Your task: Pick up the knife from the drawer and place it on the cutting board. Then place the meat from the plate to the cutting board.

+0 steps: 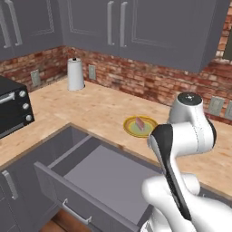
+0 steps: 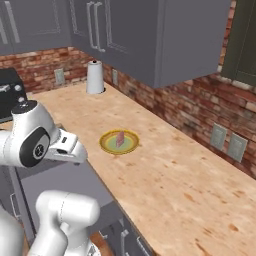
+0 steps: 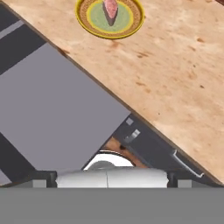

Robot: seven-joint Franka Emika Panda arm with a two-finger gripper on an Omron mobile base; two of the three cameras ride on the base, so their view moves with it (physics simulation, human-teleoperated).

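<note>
The meat (image 1: pixel 140 123) lies on the plate (image 1: pixel 131 129), a small pink slab standing up a little from the pale green centre, and the plate sits on the wooden tabletop (image 1: pixel 90 108) just behind the edge above the drawer (image 1: pixel 108 174). From the right base camera I see the same plate (image 2: pixel 107 145) with the meat (image 2: pixel 121 138) on it, near the tabletop's front edge (image 2: pixel 175 190) and well apart from the brick wall. In the hand camera the plate (image 3: pixel 85 19) shows at the top, golden rim all round, with the meat (image 3: pixel 111 8) pointing across its middle.

The drawer stands pulled out beneath the tabletop, its flat grey floor bare where I can see it, its silver bar handle (image 1: pixel 74 213) on the front. The hand camera looks down on that grey floor (image 3: pixel 57 109) and the tabletop edge running diagonally beside it (image 3: pixel 175 78). I cannot make out the knife anywhere on the visible part of the floor; my arm covers part of the drawer in both base views.

My hand itself is hidden behind the arm in the base views, and its fingertips are not clear in the hand camera; its fingers are spread fully apart, holding nothing.

A white paper-towel roll (image 1: pixel 75 74) stands upright near the back corner of the tabletop, and a black oven (image 1: pixel 13 108) sits at the left end. Grey wall cabinets (image 1: pixel 136 27) hang above.
</note>
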